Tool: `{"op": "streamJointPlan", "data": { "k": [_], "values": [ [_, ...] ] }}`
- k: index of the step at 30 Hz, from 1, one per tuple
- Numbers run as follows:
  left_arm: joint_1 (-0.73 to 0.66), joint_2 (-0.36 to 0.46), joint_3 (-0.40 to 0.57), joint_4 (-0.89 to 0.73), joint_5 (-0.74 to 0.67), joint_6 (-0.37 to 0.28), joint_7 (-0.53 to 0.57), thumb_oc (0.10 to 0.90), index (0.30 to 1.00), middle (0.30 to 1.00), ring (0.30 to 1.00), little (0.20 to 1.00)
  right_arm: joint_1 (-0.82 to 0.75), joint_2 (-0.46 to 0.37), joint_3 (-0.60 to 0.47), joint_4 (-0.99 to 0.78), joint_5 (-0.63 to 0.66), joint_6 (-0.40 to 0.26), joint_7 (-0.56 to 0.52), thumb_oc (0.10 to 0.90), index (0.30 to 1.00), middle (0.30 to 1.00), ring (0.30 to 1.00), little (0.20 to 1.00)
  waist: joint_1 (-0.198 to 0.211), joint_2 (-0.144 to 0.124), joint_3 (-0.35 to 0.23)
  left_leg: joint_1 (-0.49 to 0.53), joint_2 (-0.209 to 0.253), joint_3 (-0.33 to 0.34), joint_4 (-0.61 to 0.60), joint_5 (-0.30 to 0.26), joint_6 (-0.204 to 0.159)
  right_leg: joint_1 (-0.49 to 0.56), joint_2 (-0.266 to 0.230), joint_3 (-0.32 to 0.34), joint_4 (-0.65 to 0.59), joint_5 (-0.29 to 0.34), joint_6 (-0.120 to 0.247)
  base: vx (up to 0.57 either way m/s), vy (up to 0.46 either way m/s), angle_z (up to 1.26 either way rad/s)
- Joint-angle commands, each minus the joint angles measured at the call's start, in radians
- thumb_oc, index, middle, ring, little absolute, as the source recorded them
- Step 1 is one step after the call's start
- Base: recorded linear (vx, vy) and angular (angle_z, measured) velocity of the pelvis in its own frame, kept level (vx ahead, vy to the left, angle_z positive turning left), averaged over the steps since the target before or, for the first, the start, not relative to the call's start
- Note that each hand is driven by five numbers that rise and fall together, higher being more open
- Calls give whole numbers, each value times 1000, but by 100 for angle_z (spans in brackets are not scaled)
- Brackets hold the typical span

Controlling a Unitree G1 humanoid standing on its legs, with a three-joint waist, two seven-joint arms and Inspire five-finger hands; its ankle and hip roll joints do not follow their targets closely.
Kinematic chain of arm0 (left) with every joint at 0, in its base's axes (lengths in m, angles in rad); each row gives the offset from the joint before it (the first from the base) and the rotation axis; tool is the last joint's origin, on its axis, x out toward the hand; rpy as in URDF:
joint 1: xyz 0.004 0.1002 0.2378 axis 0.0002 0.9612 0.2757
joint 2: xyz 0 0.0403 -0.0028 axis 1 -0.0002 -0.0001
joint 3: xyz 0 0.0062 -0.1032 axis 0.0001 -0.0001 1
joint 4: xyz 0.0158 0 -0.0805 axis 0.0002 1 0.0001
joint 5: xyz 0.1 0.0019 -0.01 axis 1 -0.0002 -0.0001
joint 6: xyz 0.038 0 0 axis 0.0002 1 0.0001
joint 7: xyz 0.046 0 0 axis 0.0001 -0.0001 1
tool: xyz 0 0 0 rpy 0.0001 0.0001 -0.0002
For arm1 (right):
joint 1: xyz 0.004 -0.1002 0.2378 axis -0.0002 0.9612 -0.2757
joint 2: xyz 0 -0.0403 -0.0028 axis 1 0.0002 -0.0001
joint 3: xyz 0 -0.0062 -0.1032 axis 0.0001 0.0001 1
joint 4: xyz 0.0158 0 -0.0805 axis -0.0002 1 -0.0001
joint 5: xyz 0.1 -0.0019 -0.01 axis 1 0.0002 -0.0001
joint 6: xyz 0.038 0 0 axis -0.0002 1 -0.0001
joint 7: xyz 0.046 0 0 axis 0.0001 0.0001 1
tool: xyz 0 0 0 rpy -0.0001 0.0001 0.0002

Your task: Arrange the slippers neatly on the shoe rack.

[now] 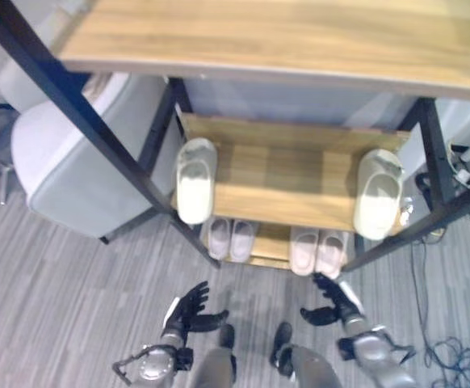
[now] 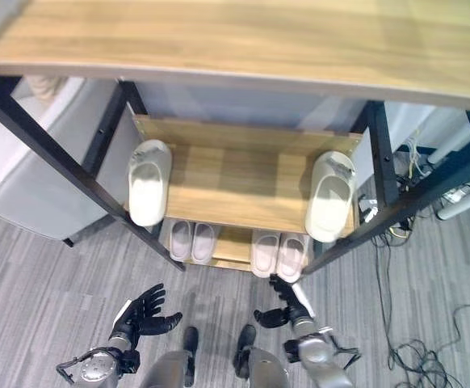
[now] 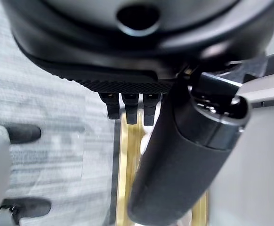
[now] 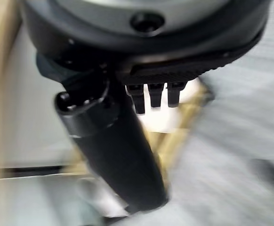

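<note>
From the head camera I looked down on the black-framed wooden shoe rack (image 1: 300, 182), where two pale cream slippers lay far apart on the middle shelf: the left cream slipper (image 1: 195, 179) at the shelf's left edge and the right cream slipper (image 1: 379, 194) at its right edge, both overhanging the front lip. On the lowest shelf sat two tidy pairs of small pinkish-white slippers, the left pair (image 1: 230, 239) and the right pair (image 1: 317, 251), each pair side by side and touching. My left hand (image 1: 189, 312) and right hand (image 1: 337, 302) hovered low in front of the rack, fingers spread and relaxed, holding nothing. I judged the step in hand to be reaching for the separated cream slippers; to do it well I would have taken each by its side, slid it inward toward the shelf's middle, and set the two parallel, toes to the back, heels flush with the front edge, keeping my wrists clear of the black uprights (image 1: 98, 129). The floor (image 1: 57, 307) was grey striped carpet; a pale grey upholstered chair (image 1: 81, 162) stood left of the rack, and loose dark cables (image 1: 453, 347) lay on the floor to the right
</note>
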Motion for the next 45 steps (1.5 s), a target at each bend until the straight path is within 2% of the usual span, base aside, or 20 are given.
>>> {"op": "streamJointPlan", "data": {
  "k": [1, 4, 14, 26, 32, 33, 34, 37, 40, 42, 43, 45],
  "values": [
    [-61, 1, 26, 43, 93, -46, 0, 800, 900, 900, 900, 900, -40, -15, 30, 82, 122, -1, 64, 800, 900, 900, 900, 900, -8, -2, -45, 17, 35, 21, -152, 161, -59, 108, -23, 13, -89, 8, 122, 136, 7, -21],
    [-52, -44, 50, 167, 128, -36, 20, 800, 900, 900, 900, 900, -47, 18, 62, 89, 86, -1, 75, 800, 900, 900, 900, 900, 1, -3, -92, 100, 24, 34, -210, 165, -61, 202, -8, 17, -165, 16, 126, 156, 22, 1],
    [-40, -112, 68, 350, 200, -27, 48, 800, 900, 900, 900, 900, -33, -16, 127, -99, -110, -7, 69, 800, 900, 900, 900, 900, 6, -11, -153, 183, 10, 53, -235, 133, -60, 306, -7, 14, -253, 32, 136, 68, 18, 3],
    [-49, -152, 49, 453, 248, -15, 67, 800, 900, 900, 900, 900, -115, -2, 241, -256, -27, -13, 120, 800, 900, 900, 900, 900, 20, -11, -175, 228, 10, 67, -235, 104, -61, 353, -12, 22, -290, 35, 138, 1, 0, 0],
    [-42, -156, 48, 454, 247, -15, 75, 800, 900, 900, 900, 900, -161, -16, 225, -337, -7, -30, 96, 800, 900, 900, 900, 900, 26, -6, -179, 234, 11, 69, -235, 102, -60, 359, -14, 22, -294, 34, 139, 0, 0, 0],
    [-42, -158, 52, 464, 248, -13, 76, 800, 900, 900, 900, 900, -183, -31, 202, -374, -44, -40, 69, 800, 900, 900, 900, 900, 26, -6, -181, 237, 11, 69, -235, 100, -59, 362, -14, 21, -295, 33, 140, 0, 0, 0],
    [-34, -159, 57, 453, 252, -14, 77, 800, 900, 900, 900, 900, -209, -67, 167, -423, -142, -48, 32, 800, 900, 900, 900, 900, 27, -5, -182, 238, 10, 69, -235, 98, -58, 364, -14, 19, -296, 33, 141, 0, 0, 0],
    [-31, -161, 58, 448, 254, -15, 78, 800, 900, 900, 900, 900, -215, -86, 146, -447, -195, -52, 10, 800, 900, 900, 900, 900, 29, -4, -182, 240, 11, 69, -235, 96, -58, 365, -14, 19, -296, 31, 142, 0, 0, 0],
    [-18, -162, 58, 437, 272, -14, 70, 800, 900, 900, 900, 900, -248, -147, 62, -480, -347, -55, -74, 800, 900, 900, 900, 900, 31, -4, -184, 244, 10, 68, -235, 88, -52, 369, -16, 16, -296, 30, 145, 21, 19, 0],
    [-13, -161, 60, 432, 284, -13, 59, 800, 900, 900, 900, 900, -274, -207, -2, -483, -472, -39, -129, 800, 900, 900, 900, 900, 34, -6, -183, 243, 9, 68, -235, 84, -48, 368, -18, 12, -296, 29, 148, 19, 21, 1],
    [-14, -162, 60, 432, 285, -13, 59, 800, 900, 900, 900, 900, -274, -207, -2, -483, -475, -38, -131, 800, 900, 900, 900, 900, 35, -6, -182, 243, 9, 68, -235, 84, -48, 368, -18, 13, -295, 29, 148, 0, 0, 0],
    [-12, -157, 59, 432, 292, -12, 50, 800, 900, 900, 900, 900, -305, -250, -36, -473, -563, -17, -167, 800, 900, 900, 900, 900, 37, -11, -179, 240, 8, 68, -235, 81, -46, 364, -20, 11, -295, 31, 150, 0, 0, 0]
  ]
}}
